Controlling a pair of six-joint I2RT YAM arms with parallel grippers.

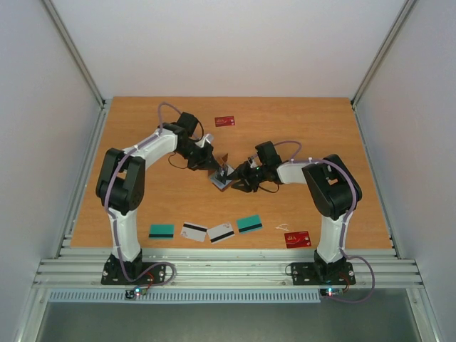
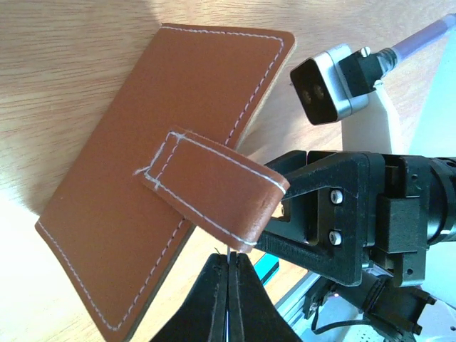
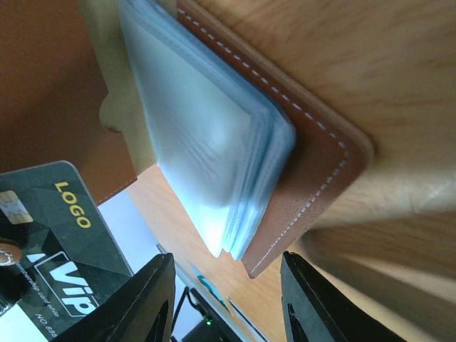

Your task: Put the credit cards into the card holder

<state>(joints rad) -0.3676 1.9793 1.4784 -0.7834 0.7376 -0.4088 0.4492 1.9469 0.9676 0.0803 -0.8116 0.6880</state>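
left gripper (image 2: 229, 265) pinches black card; right gripper (image 3: 228, 285) gapes empty beside black card (image 3: 50, 249); 6 cards (image 1: 221, 233) around.

Brown card holder (image 2: 135, 149), black card between jaws

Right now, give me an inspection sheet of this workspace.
Surface: wooden table, orange-brown.
Job's things: card holder propped open mid-table; red card alone, far; row of five cards near; black card beside holder.
Clutter: pale scrap by the row, too small to identify.
Grippers: left gripper shut on the black card; right gripper open about its corner.
Cables: cables along both arms, looped at bases.
Surroundings: white walls, metal rail at near edge.
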